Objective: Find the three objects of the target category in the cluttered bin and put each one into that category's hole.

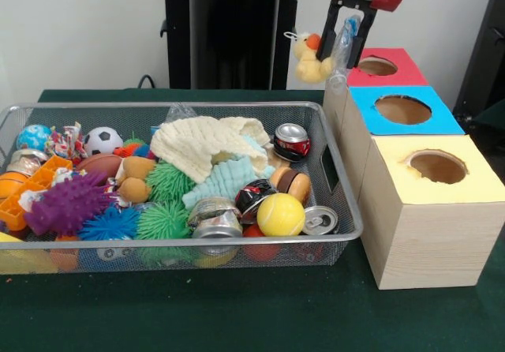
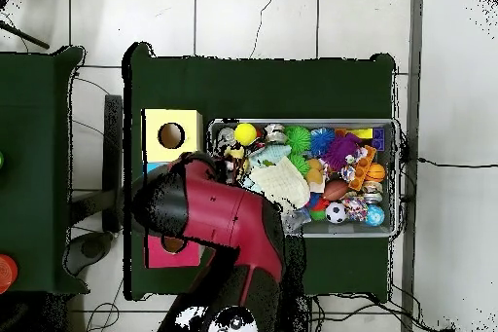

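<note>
In the front view my gripper (image 1: 342,57) hangs from the red arm end at the top right. It is shut on a crushed clear plastic bottle (image 1: 346,35) and holds it in the air above the left edge of the boxes, about where the red and blue tops meet. A yellow plush duck (image 1: 309,58) dangles just left of the bottle. The blue-topped box's hole (image 1: 403,109) lies lower right of the gripper. The wire bin (image 1: 181,244) is full of toys. Another clear plastic piece (image 1: 180,113) shows at its far wall. In the overhead view the arm hides the gripper and the blue box.
A red-topped box (image 1: 404,74) stands behind the blue one and a yellow-topped box (image 1: 473,180) in front. The bin (image 2: 393,177) holds spiky balls, a cream knit cloth (image 1: 207,143), drink cans (image 1: 292,140), a tennis ball (image 1: 280,214) and other toys. The pedestal (image 1: 229,32) stands behind.
</note>
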Motion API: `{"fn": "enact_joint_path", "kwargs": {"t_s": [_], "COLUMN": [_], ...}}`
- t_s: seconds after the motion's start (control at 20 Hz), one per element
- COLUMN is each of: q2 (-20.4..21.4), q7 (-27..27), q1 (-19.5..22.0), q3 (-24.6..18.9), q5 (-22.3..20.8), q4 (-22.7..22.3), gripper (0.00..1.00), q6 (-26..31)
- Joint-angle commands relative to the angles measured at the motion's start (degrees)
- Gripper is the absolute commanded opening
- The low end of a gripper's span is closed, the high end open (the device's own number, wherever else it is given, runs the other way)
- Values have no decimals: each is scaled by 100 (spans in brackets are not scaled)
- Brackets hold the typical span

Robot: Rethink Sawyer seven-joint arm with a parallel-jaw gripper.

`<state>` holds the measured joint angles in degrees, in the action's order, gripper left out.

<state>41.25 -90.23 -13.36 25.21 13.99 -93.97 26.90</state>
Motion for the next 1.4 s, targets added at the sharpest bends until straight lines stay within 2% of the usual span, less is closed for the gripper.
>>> {"fn": "enact_joint_path", "kwargs": {"t_s": [0.05, 0.75, 1.4], "q2": [-323, -653, -965], "q7": [-1359, -1500, -1711], "q1": [-55, -212, -521], "q3": [-83, -20, 302], "q5": [-13, 70, 192], "q4": [201, 312, 716], "gripper": [0, 0, 0], "q6": [531, 290, 630]}}
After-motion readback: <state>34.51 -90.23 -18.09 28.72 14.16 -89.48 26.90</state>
